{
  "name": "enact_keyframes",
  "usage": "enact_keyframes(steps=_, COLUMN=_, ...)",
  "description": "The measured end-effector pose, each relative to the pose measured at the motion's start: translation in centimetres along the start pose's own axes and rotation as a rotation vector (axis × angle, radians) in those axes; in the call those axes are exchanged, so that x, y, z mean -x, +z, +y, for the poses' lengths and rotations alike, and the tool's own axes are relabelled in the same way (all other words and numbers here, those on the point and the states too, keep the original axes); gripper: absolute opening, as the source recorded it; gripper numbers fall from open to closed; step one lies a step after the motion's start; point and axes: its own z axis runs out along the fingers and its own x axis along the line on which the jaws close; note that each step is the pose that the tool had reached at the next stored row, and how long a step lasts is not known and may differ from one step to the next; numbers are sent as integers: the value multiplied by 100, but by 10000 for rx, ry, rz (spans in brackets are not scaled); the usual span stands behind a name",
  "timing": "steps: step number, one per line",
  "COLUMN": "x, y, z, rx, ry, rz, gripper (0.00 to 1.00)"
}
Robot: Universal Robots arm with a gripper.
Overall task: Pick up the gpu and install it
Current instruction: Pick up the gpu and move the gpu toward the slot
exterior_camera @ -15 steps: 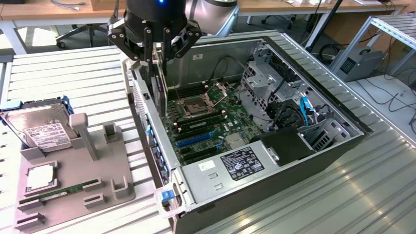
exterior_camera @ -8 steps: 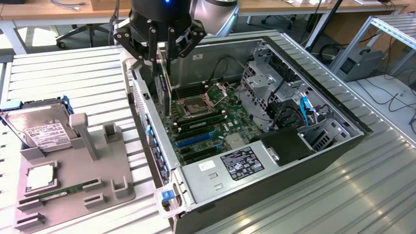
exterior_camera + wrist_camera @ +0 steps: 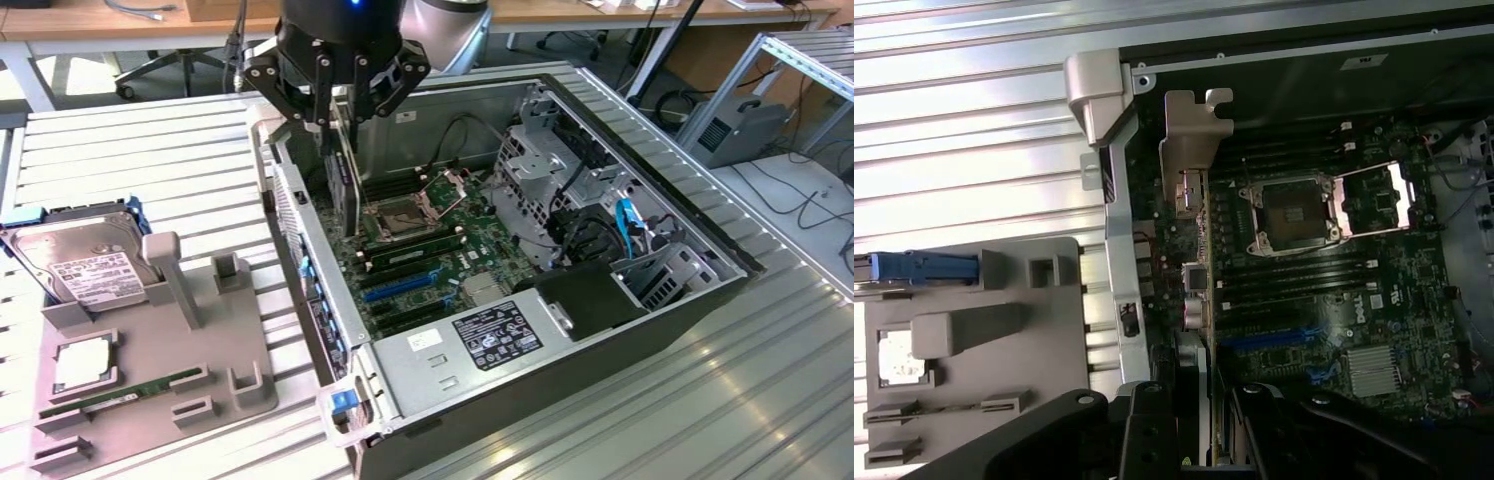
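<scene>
The gripper (image 3: 343, 113), half closed, is clamping the gpu (image 3: 340, 190) upright by its top edge and holding it above the motherboard (image 3: 430, 255) inside the open computer case (image 3: 315, 300).

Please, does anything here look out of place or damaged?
Nothing looks spilled or broken. One thing stands out: the processor socket on the motherboard stands open and looks empty, its cover plate flipped up. The gpu hangs on edge from the tool over the motherboard.
</scene>
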Motion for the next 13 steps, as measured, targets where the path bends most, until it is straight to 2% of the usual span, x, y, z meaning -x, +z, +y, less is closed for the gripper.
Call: enact_keyframes(steps=13, x=124, y=4, z=16, rx=0, ry=1, rz=0, gripper=27)
